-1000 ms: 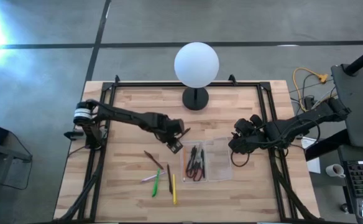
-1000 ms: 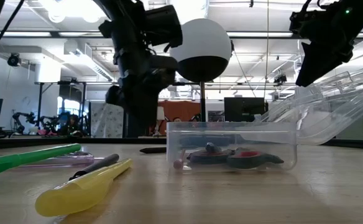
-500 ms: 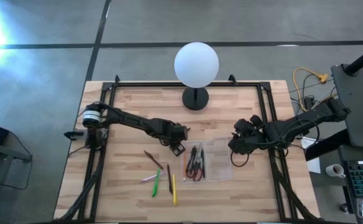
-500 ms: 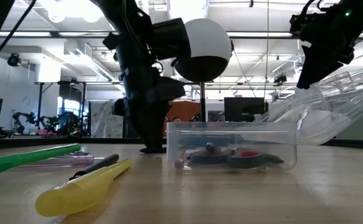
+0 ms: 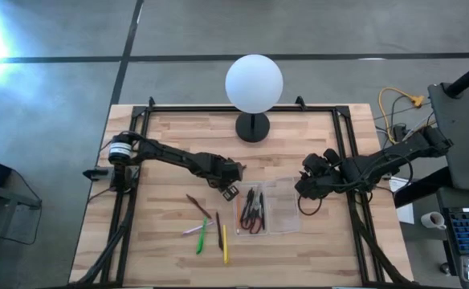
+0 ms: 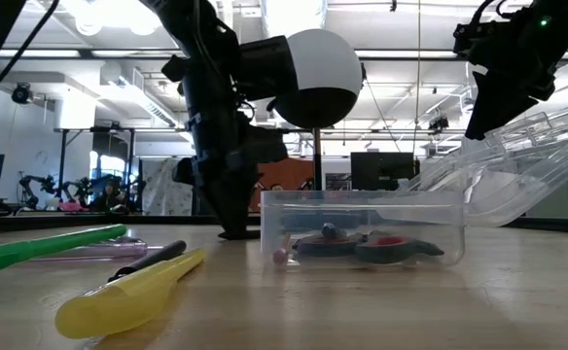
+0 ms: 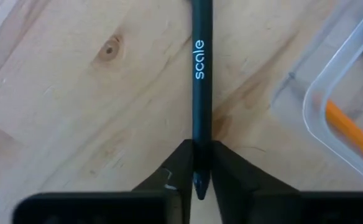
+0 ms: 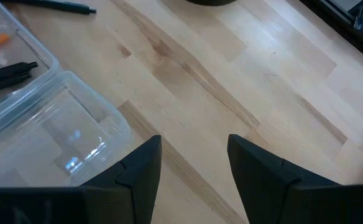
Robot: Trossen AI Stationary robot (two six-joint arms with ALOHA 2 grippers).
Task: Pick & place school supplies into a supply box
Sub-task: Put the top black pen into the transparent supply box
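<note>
My left gripper [image 7: 198,169] is down at the table, just beside the supply box [image 5: 268,208] on the side away from the right arm. Its two fingers [image 7: 180,167] are pinched tight on a dark pen [image 7: 199,93] marked "scale". The pen's tip sits between the pads and the barrel runs straight out ahead along the wood. In the left wrist view the box's rounded clear corner lies just beside the pen, with an orange pencil [image 7: 350,130] showing inside it.

From above, I see the left gripper [image 5: 229,189] next to the box's far left corner. In the low view the left arm [image 6: 221,126] comes down to touch the table right beside the box wall [image 6: 362,206].

The supply box lies open, its lid [image 6: 517,180] tipped back toward the right arm. Inside are the red-handled scissors [image 6: 381,245] and some dark pens [image 5: 252,209].

To the left of the box, on the near side of the left gripper, a brown pencil [image 5: 197,205], a pale pen [image 5: 193,229], a green pen [image 5: 201,238], a dark pencil [image 5: 218,229] and a yellow pen [image 5: 225,244] lie on the table [image 5: 162,144].

My right gripper [image 8: 191,165] hovers on the lid side of the box, fingers spread apart and holding nothing.
</note>
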